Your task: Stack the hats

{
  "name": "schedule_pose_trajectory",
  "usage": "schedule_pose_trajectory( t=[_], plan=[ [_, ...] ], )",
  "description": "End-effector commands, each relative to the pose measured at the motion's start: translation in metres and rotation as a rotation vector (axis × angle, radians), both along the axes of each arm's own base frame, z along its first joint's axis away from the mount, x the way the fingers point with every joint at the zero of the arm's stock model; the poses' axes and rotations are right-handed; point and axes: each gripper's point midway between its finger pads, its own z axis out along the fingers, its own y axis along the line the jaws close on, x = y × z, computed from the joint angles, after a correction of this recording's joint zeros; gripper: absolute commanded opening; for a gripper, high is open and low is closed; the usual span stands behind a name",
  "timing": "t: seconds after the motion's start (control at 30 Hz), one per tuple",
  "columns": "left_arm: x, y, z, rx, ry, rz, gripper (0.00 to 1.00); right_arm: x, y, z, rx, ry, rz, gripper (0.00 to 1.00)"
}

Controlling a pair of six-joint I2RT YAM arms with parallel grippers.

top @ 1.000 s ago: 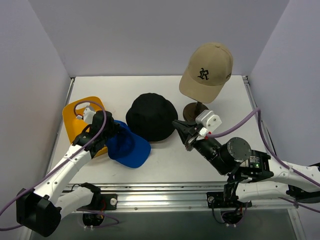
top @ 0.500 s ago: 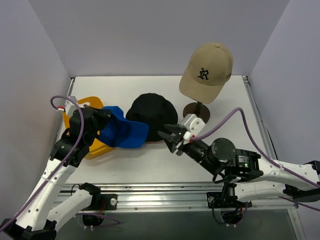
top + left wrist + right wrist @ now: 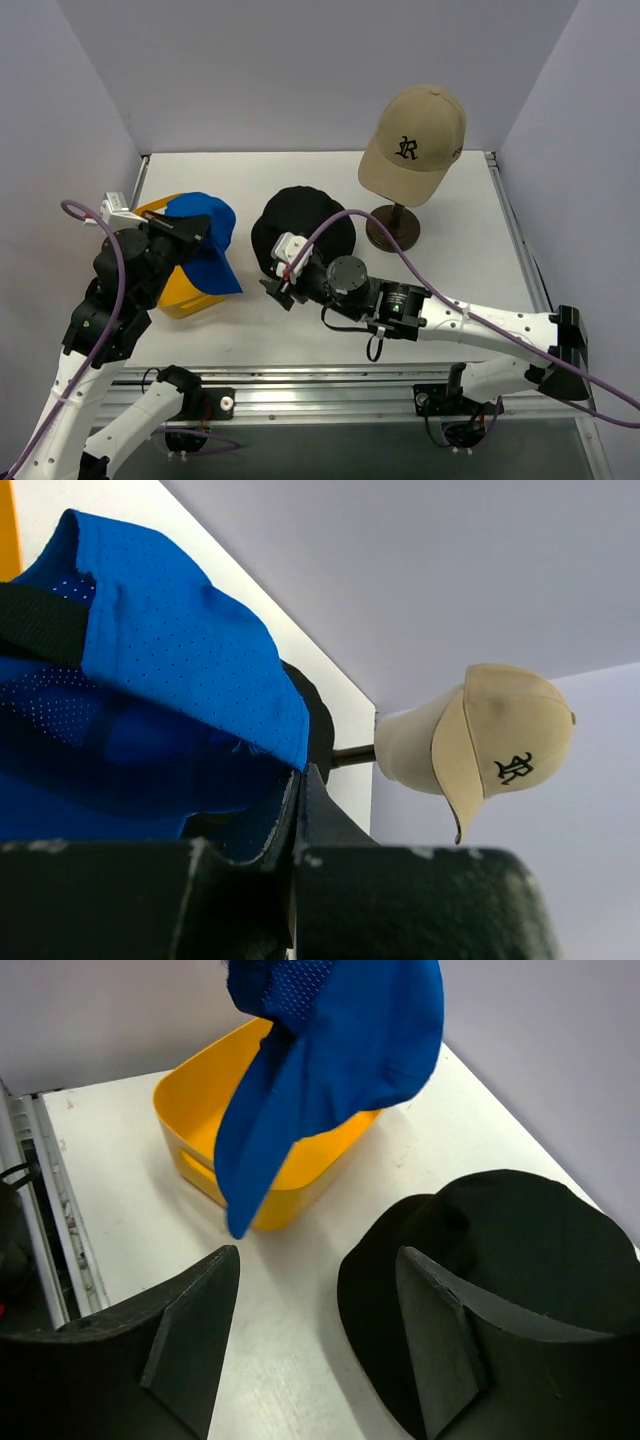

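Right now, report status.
Left gripper jaws shut on blue cap, held above tray. Right gripper jaws open high above black hat. Nothing blocking.

An open strip of table separates yellow tray from black bucket hat.

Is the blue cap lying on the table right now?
No, the blue cap hangs from the left gripper, held up over the yellow tray.

On your counter, the bucket hat lies at centre, with your right hand high above it, fingers apart. To the left, your left hand grips the mesh cap above the tray. At back right, the logo cap sits atop its stand.
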Motion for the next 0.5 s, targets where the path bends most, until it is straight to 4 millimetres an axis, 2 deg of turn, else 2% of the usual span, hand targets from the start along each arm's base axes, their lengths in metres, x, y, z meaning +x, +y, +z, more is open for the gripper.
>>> schedule_pose_trajectory(
  t=[0.0,0.13,0.3,0.4,0.47],
  plan=[
    [-0.019,0.001,0.03,-0.017,-0.077,-0.042,0.02,-0.001,0.017,0.043,0.152,-0.039,0.094,0.6],
    [-0.025,0.006,0.038,-0.023,-0.099,-0.033,0.02,-0.004,0.036,0.021,0.14,-0.028,0.151,0.63],
    [-0.029,0.01,0.046,-0.026,-0.112,-0.023,0.02,-0.011,0.051,0.023,0.215,-0.024,0.205,0.66],
    [-0.03,0.01,0.05,-0.031,-0.12,-0.022,0.02,-0.003,0.055,0.02,0.233,-0.021,0.164,0.66],
    [-0.031,0.01,0.051,-0.037,-0.124,-0.026,0.02,0.005,0.059,0.009,0.215,-0.016,0.132,0.66]
  ],
)
